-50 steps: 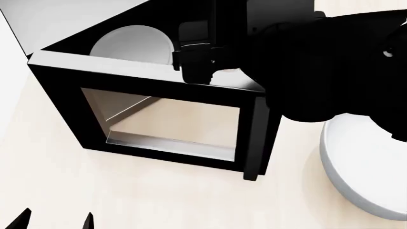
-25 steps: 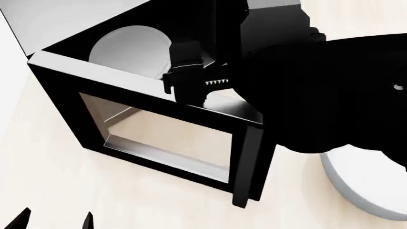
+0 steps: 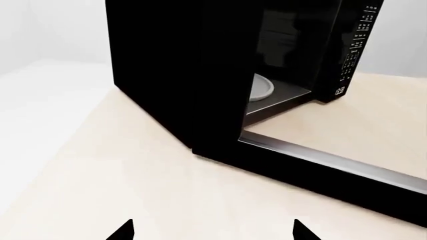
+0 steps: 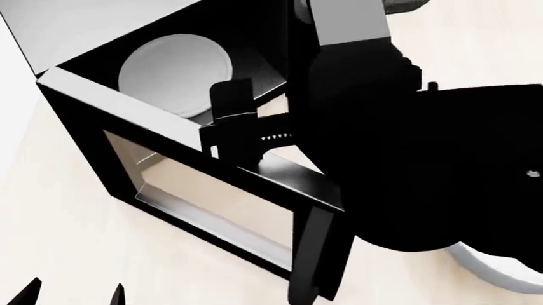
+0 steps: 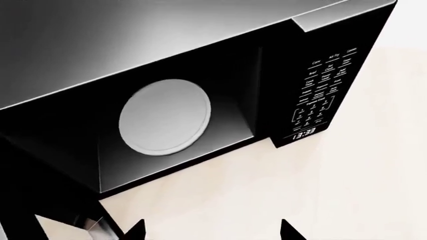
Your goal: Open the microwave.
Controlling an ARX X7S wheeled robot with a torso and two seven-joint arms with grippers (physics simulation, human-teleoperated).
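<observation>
Your right gripper (image 4: 241,136) sits spread and released at the top edge of the microwave (image 5: 200,75) door, swung wide open near the bench's far-left corner; your left gripper (image 3: 212,231) is also released.

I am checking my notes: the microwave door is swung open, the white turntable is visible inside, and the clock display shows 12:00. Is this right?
Not quite. The microwave door is swung open and the white turntable is visible inside, but the clock display does not show 12:00. In the right wrist view it reads 13:33.
</observation>
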